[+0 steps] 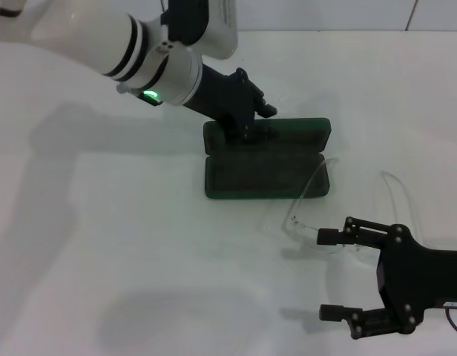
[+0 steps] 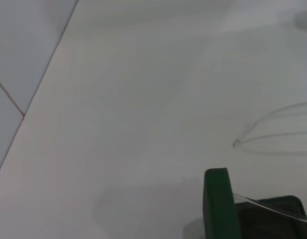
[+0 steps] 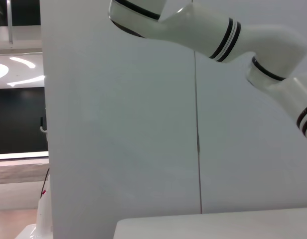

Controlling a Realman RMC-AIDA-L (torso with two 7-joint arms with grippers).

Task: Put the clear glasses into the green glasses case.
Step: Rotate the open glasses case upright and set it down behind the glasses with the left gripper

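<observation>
The green glasses case (image 1: 267, 176) lies open in the middle of the table, its lid (image 1: 303, 133) at the back. My left gripper (image 1: 247, 127) is opening at the middle of the lid's back edge. The clear glasses (image 1: 299, 222) lie to the right of the case, one thin arm reaching over the case's right end. My right gripper (image 1: 329, 274) is open at the front right, its upper fingertip (image 1: 326, 236) beside the glasses' front. The left wrist view shows the lid's edge (image 2: 221, 204) and a clear glasses arm (image 2: 273, 124) on the table.
The white table (image 1: 102, 245) stretches to the left and front of the case. In the right wrist view a white wall (image 3: 123, 124) fills most of the picture, with the left arm's white links (image 3: 228, 37) high up.
</observation>
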